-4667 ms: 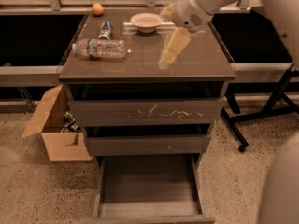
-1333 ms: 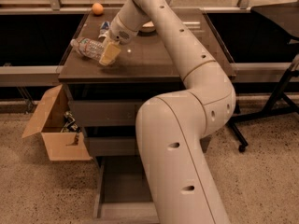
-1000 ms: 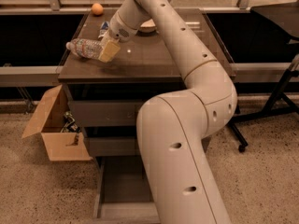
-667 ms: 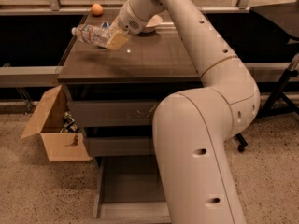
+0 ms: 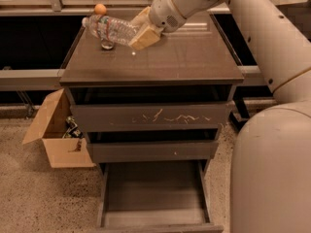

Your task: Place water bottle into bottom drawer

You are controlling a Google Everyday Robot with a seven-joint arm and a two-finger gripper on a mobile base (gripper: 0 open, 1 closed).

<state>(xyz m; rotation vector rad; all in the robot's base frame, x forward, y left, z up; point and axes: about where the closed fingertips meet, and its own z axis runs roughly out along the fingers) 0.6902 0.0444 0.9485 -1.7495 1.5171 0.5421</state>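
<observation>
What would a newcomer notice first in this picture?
The big white arm sweeps in from the right, its gripper shut on the water bottle over the back left of the cabinet top. Below, the bottom drawer stands pulled open, and a cardboard box sits on the floor to the left.

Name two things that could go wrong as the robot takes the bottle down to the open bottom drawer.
The gripper holds the water bottle near one end, most of it sticking out sideways, so it may tilt or slip on the way down.
The bottom drawer lies low beneath the middle drawer and cabinet top; the long bottle could strike their edges.
</observation>
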